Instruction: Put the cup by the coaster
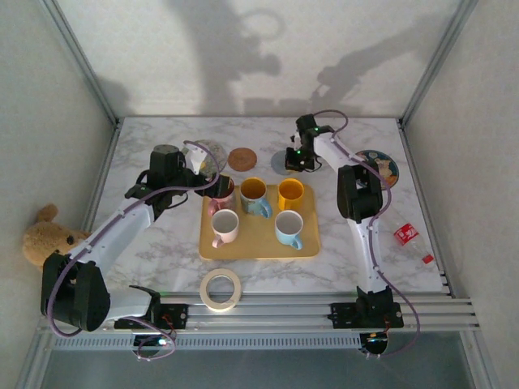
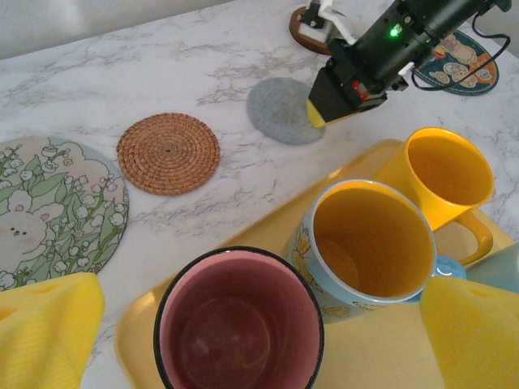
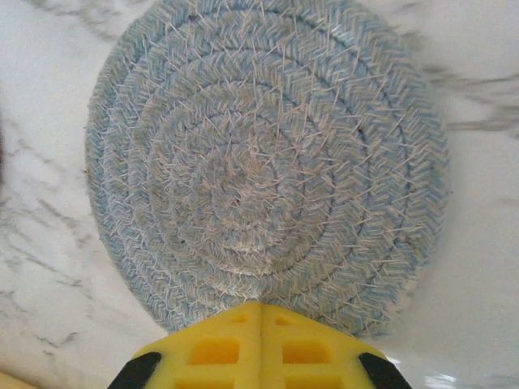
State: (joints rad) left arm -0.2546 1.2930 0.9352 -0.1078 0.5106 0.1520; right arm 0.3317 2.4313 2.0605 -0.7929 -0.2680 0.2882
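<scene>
A pink cup (image 2: 239, 324) with a black rim stands at the back left corner of the yellow tray (image 1: 259, 247). My left gripper (image 2: 243, 340) is open, its yellow pads (image 2: 40, 332) on either side of the cup and apart from it. In the top view it hovers over that cup (image 1: 222, 194). A grey-blue woven coaster (image 3: 268, 154) lies behind the tray. My right gripper (image 3: 261, 312) is shut and empty, its tips at the coaster's near edge (image 1: 280, 162). A brown woven coaster (image 2: 168, 152) lies to its left.
The tray also holds a blue cup with a yellow inside (image 2: 369, 243), a yellow cup (image 2: 450, 174) and two more (image 1: 225, 226) in front. A floral mat (image 2: 49, 215) lies at the left and a printed mat (image 1: 381, 166) at the right. A tape roll (image 1: 221, 289) sits near the front edge.
</scene>
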